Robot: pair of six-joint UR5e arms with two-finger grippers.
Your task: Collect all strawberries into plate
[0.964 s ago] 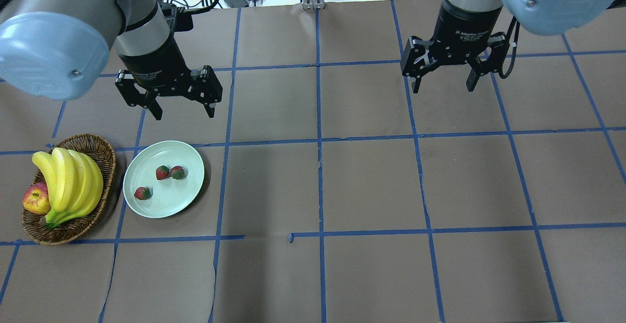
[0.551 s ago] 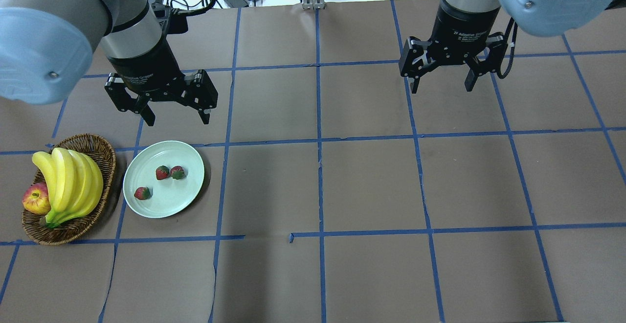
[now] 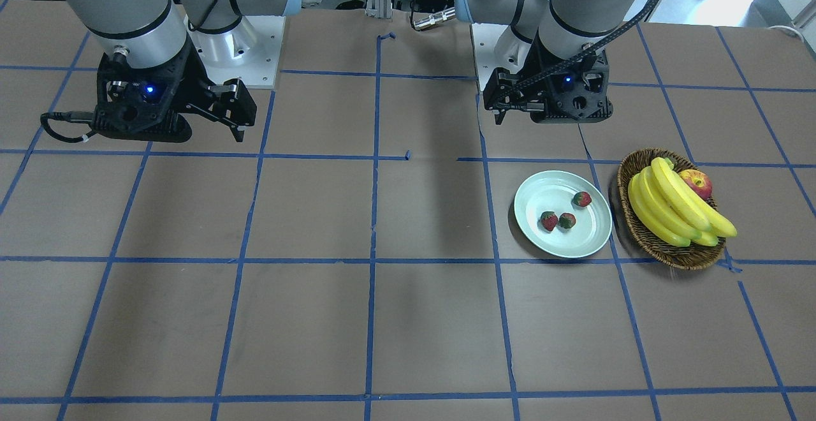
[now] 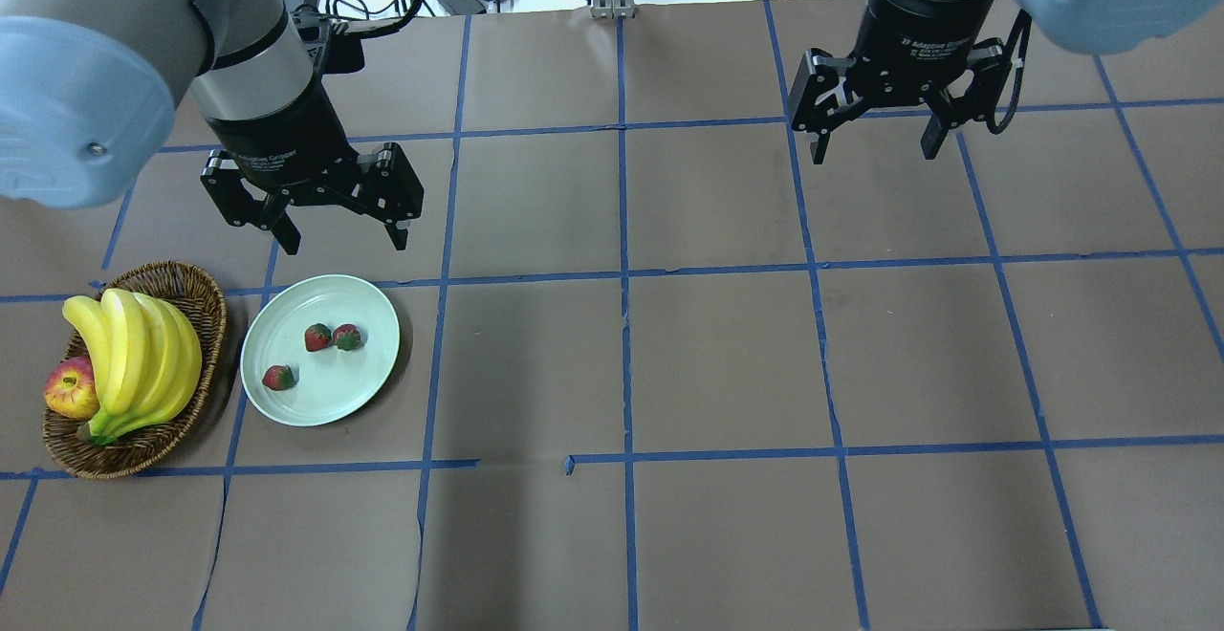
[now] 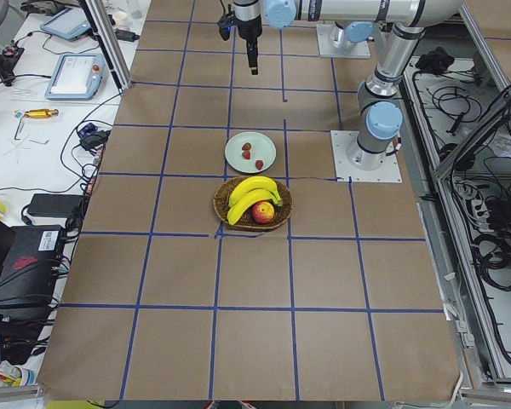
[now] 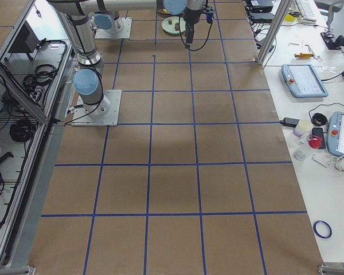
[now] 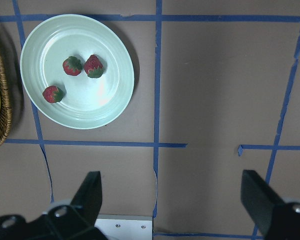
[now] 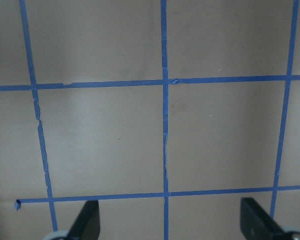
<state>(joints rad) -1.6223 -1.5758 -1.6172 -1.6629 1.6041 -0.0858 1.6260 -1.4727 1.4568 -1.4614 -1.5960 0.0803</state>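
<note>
3 strawberries point(image 4: 318, 337) on plate point(image 4: 337, 394) | left gripper point(image 4: 344, 241) wide | right gripper point(image 4: 873, 153) wide

Over the last second the left gripper point(image 4: 344, 245) has slid left and a little nearer in the overhead view. Its fingertips are now closer to the far rim of the plate point(image 4: 375, 311). The blue cap point(image 4: 67, 124) on that arm has shifted left with it. The right gripper point(image 4: 874, 157) barely moved at first, then went slightly up.
</note>
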